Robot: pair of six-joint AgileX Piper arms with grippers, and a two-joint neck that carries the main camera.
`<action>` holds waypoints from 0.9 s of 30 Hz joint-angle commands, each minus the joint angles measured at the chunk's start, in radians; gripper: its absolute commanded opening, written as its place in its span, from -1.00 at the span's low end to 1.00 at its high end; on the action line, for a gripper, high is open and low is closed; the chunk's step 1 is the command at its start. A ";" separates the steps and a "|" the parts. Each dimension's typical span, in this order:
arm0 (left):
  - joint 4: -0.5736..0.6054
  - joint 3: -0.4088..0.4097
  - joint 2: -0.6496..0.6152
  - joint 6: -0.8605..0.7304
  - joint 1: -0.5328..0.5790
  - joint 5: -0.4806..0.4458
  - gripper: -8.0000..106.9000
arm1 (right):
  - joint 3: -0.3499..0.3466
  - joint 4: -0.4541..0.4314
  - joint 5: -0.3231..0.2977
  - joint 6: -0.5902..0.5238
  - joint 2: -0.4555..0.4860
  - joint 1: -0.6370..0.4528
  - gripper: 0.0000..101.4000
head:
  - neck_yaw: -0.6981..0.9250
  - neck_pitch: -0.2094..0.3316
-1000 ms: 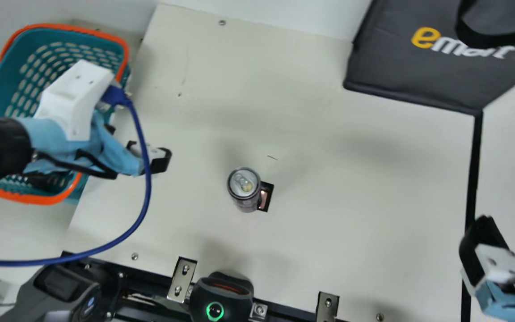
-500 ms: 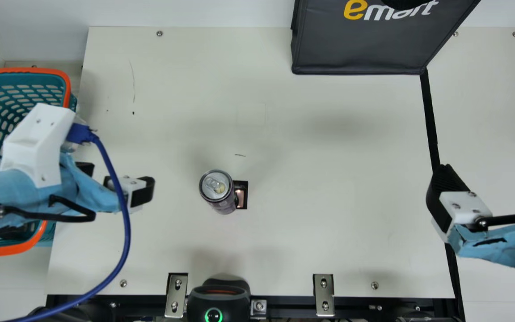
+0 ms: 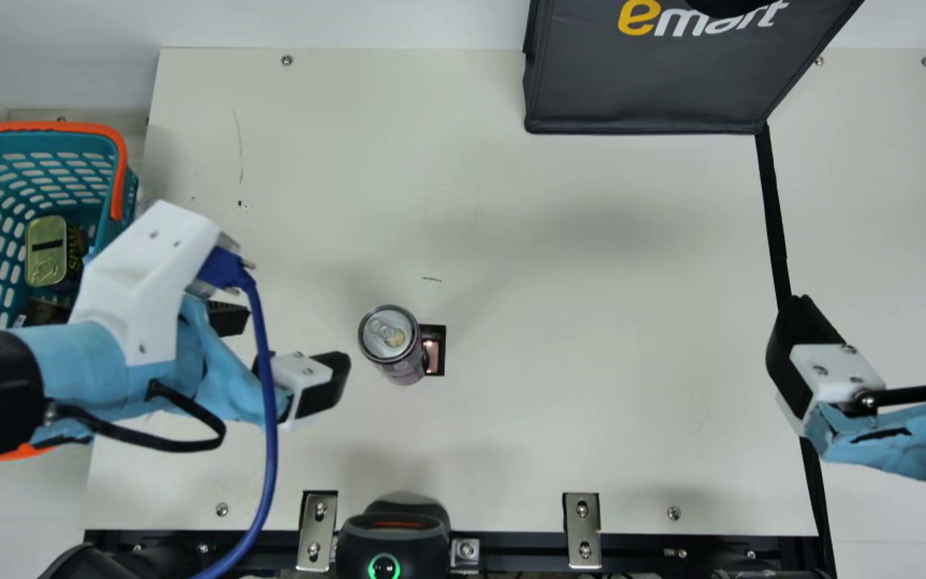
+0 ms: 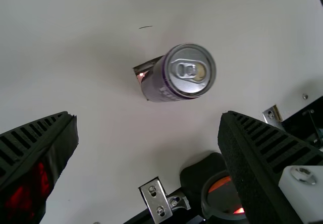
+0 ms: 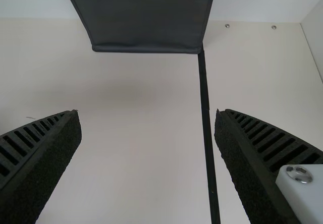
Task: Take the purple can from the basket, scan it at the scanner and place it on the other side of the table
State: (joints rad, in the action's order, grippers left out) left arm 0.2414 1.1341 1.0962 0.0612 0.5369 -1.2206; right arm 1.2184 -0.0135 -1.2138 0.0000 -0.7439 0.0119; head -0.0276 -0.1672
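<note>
Left tool (image 3: pixel 296 342) gapes beside the upright purple can (image 3: pixel 391 346)

Held wide apart, the left tool's two ribbed fingers grip nothing. In the main view they are over the cream surface (image 3: pixel 592 362), between the basket (image 3: pixel 37 127) and the can, near the can but apart from it. A blue cable (image 3: pixel 268 402) loops down across that arm.

The purple can stands upright on the surface, its silver top and pull tab facing up. Just beside it, on the side towards the right arm, is a small black-framed window (image 3: pixel 436 363) with a pinkish glow. The black scanner (image 3: pixel 395 531) sits at the surface's edge, well apart from the can, with a green ring lit on it and an orange-red strip showing. Metal brackets (image 3: pixel 317 531) are fixed along the same edge.

Across the surface, the right tool (image 3: pixel 873 305) is also wide open and empty, near a black strip (image 3: pixel 772 209) that runs down from a dark bag (image 3: pixel 640 88). The teal basket has an orange rim and carries a tin (image 3: pixel 47 251) with a gold-coloured lid; the left arm covers part of the basket in the main view.
</note>
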 commanded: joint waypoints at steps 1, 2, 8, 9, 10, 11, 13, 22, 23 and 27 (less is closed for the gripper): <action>-0.011 0.010 0.005 0.005 0.034 0.001 0.71 | 0.000 0.000 0.000 0.000 0.000 0.000 0.87 | 0.000 0.029; -0.018 0.014 0.007 0.009 0.049 0.003 0.71 | 0.000 0.000 0.000 0.000 0.000 0.000 0.87 | 0.000 0.029; -0.097 -0.006 0.022 0.048 0.161 0.082 0.71 | 0.000 0.000 0.000 0.000 0.000 0.000 0.87 | 0.000 0.029; -0.113 -0.015 0.024 0.055 0.179 0.099 0.71 | 0.000 0.000 0.000 0.000 0.000 0.000 0.87 | 0.000 0.029; -0.131 -0.026 0.025 0.064 0.198 0.117 0.71 | 0.000 0.000 0.000 0.000 0.000 0.000 0.87 | 0.000 0.029; -0.147 -0.038 0.027 0.073 0.216 0.135 0.71 | 0.000 0.000 0.000 0.000 0.000 0.000 0.87 | 0.000 0.029; -0.181 -0.065 0.030 0.090 0.249 0.173 0.71 | 0.000 0.000 0.000 0.000 0.000 0.000 0.87 | 0.000 0.029; -0.314 -0.188 0.049 0.168 0.357 0.339 0.71 | 0.000 0.000 0.000 0.000 0.000 0.000 0.87 | 0.000 0.029; -0.327 -0.200 0.053 0.177 0.365 0.354 0.71 | 0.000 0.000 0.000 0.000 0.000 0.000 0.87 | 0.000 0.029; -0.366 -0.239 0.069 0.204 0.383 0.411 0.71 | 0.000 0.000 0.000 0.000 0.000 0.000 0.87 | 0.000 0.029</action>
State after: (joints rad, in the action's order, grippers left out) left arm -0.1120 0.9063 1.1615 0.2602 0.9157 -0.8351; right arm 1.2184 -0.0135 -1.2138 0.0000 -0.7439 0.0119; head -0.0276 -0.1672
